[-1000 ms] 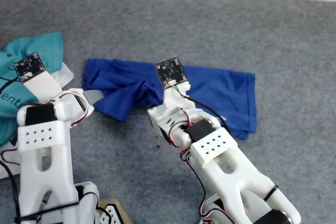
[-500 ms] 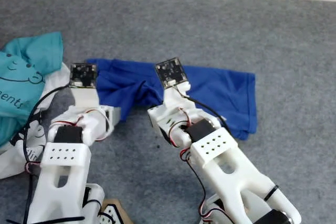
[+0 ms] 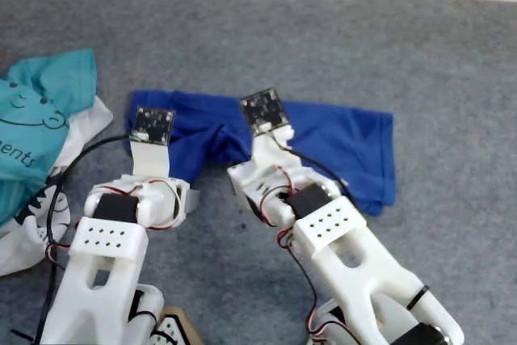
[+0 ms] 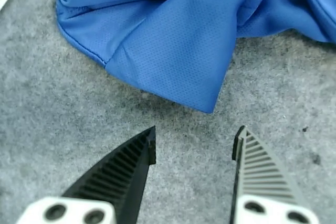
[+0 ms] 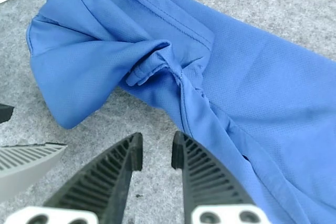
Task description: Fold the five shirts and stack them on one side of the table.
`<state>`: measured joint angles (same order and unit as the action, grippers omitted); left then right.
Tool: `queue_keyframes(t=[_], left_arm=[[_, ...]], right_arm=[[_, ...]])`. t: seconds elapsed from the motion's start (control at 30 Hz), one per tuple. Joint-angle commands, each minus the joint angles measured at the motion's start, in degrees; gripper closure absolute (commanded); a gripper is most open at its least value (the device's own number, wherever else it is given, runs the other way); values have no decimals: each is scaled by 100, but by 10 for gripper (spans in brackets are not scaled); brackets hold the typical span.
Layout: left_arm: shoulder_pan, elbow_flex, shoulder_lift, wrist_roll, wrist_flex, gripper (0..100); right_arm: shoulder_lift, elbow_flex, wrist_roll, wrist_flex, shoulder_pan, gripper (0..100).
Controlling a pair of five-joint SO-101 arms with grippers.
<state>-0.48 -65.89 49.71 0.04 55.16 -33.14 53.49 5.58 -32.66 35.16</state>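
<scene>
The blue shirt (image 3: 347, 143) lay crumpled and spread sideways across the middle of the grey table (image 3: 452, 54), its left end bunched into loose folds and its right end flatter. The left gripper (image 4: 197, 136) hung low over bare table just short of the shirt's near edge. Its two ribbed fingers were spread wide and held nothing. A folded corner of blue cloth pointed toward the gap between them without touching either. The right gripper (image 5: 157, 141) was just beside it, also at the shirt's near edge, in front of a twisted ridge of cloth where a seam gathered. Its fingers stood only slightly apart, with grey table showing in the narrow gap, and gripped nothing. In the right wrist view one pale finger of the left gripper showed close by. From above, the left arm (image 3: 105, 240) stood over the shirt's bunched end and the right arm (image 3: 331, 228) over its middle. A teal shirt (image 3: 73, 78) lay heaped at the table's left side on top of a white shirt (image 3: 16, 252), near the blue shirt's left end and apart from both grippers.
</scene>
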Motion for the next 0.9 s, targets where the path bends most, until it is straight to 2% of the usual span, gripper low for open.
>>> queue_keyframes(t=[0.0,0.2,0.4,0.63,0.87], left_arm=[[119,119,92,-264,26,745],[127,-207,84,-334,-809,746],[207,-374,84,-826,-1196,747],[207,-382,75,-1371,-1345,747],[189,-163,57,-1354,-1319,748]], right_arm=[[-207,-40,0,4,-75,889],[-207,-31,0,4,-75,889],[-207,-31,0,4,-75,889],[-207,-31,0,4,-75,889],[-207,-31,9,4,-66,889]])
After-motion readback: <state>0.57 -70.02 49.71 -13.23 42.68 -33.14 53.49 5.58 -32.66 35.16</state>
